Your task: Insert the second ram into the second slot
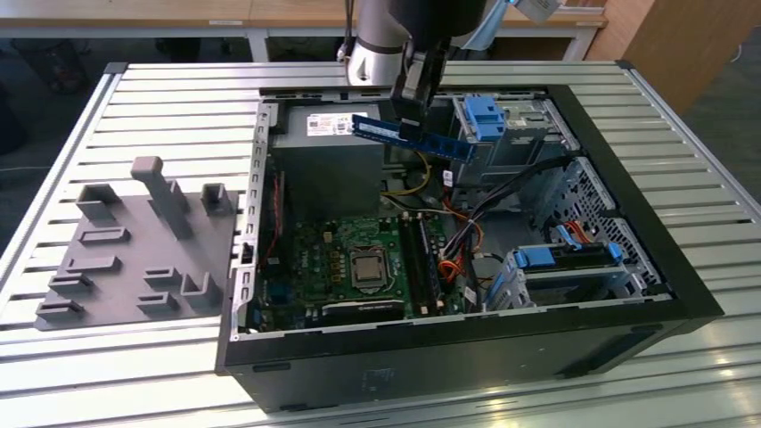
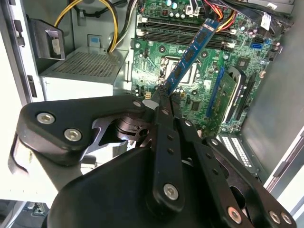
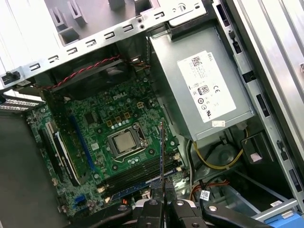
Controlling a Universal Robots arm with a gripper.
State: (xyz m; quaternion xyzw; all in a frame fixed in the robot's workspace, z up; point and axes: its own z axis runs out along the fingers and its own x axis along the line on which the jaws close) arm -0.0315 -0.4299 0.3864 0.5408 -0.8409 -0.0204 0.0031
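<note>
**Exterior view.**
- Gripper (image 1: 411, 116): hangs over the far part of the open computer case (image 1: 666, 263).
- The second ram (image 1: 411, 134): dark-blue stick, carried in the air and touching nothing else. It is above the power supply (image 1: 327, 125) and well apart from the motherboard (image 1: 339, 267).
- Memory slots (image 1: 419, 259): long dark channels on the exterior view's right of the processor socket (image 1: 360, 265).
- Grey parts fixture (image 1: 119, 259): on the slatted table, on the exterior view's left of the case.

**Second wrist view.**
- Gripper (image 2: 164, 95): jaws drawn together, clamped near the middle of the second ram (image 2: 192, 52). The rest of the stick juts out free and runs at a slant across the line of the memory slots (image 2: 185, 28).
- Handling note (judgement): the stick likely needs turning parallel to its slot and holding upright. The notch should match the slot's key, and pressure should be even along the stick's length. With only the middle held, either end may tip.

**First wrist view.**
- The second ram (image 3: 162, 152): seen edge-on as a thin line rising from the gripper (image 3: 164, 190). It hangs above the memory slots (image 3: 137, 173), just beside the processor socket (image 3: 124, 142).
- Blue strip along one slot: I cannot tell whether this is a seated stick.
</note>
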